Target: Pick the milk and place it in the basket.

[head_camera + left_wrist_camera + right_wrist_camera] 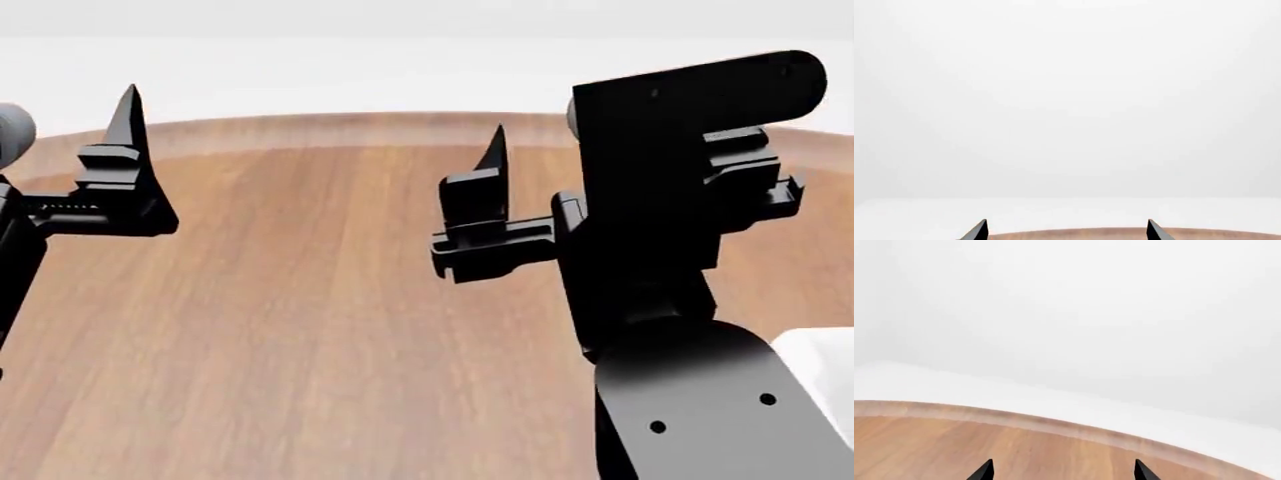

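Observation:
The milk is out of view in all three views. A white corner (817,362) peeks out behind my right arm in the head view; I cannot tell whether it belongs to the basket. My left gripper (1066,223) is open and empty, pointing over the table's far edge toward a white wall. My right gripper (1063,464) is also open, with only bare wood between its tips. In the head view both grippers are raised above the table: one left finger (128,125) shows at the far left and one right finger (495,155) near the middle.
A round wooden table (307,330) fills the head view, its curved far edge (1074,429) meeting white floor and wall. The black right wrist body (667,210) blocks much of the table's right side.

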`<state>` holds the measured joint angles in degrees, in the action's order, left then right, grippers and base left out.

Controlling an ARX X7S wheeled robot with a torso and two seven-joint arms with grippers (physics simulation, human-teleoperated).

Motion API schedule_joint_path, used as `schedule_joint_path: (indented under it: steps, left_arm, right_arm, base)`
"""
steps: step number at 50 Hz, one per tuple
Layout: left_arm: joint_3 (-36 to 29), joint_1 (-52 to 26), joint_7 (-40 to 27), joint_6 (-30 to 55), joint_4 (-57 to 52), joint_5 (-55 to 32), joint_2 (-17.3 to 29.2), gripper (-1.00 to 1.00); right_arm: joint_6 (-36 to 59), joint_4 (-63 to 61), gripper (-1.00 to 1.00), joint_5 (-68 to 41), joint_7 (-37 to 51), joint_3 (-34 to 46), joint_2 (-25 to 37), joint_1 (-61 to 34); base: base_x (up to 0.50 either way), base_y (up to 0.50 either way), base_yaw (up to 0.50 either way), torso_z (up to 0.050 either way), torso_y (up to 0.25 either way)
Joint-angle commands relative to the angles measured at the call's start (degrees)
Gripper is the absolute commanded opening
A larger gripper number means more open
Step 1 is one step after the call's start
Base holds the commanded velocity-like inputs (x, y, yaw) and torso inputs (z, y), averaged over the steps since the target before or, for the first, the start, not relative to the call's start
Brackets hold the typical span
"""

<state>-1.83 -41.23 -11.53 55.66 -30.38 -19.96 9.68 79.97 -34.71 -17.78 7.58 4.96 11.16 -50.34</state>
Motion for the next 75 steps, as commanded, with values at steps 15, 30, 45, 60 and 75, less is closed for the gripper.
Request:
schedule_joint_path:
  steps: [15, 30, 45, 60, 75]
  left_arm:
    - [-0.39, -0.45, -0.72, -0.7, 0.86, -0.79, 0.79, 1.0]
    - [-0.94, -0.78, -1.16, -0.76, 1.02, -1.14, 1.31, 1.0]
    - [-1.55, -0.51, -1.39, -1.51, 1.67, -1.3, 1.81, 1.0]
    - [-1.71, -0.64, -1.77, -1.65, 1.83, -1.84, 2.04, 1.0]
    - [-1.53, -0.9, -2.17, -1.64, 1.93, -2.5, 2.3, 1.0]
  right_arm:
    - [2.51, 8.56, 1.0, -16.43, -21.13, 3.45, 3.92, -0.22]
    - [4.94, 7.18, 1.0, -23.26, -27.97, 7.49, 5.92, -0.14]
    - [4.89, 5.07, 1.0, -27.81, -30.89, 11.92, 6.92, 1.2]
    - [5.74, 7.66, 1.0, -30.59, -29.79, 14.48, 5.34, 3.27]
    - [1.1, 13.24, 1.0, -28.47, -30.59, 19.46, 6.34, 5.03]
  base:
    - [0.0, 0.0, 0.0, 0.0, 0.0]
    - [0.0, 0.0, 0.0, 0.0, 0.0]
    - [0.0, 0.0, 0.0, 0.0, 0.0]
    - [0.0, 0.0, 0.0, 0.0, 0.0]
    - [0.0, 0.0, 0.0, 0.0, 0.0]
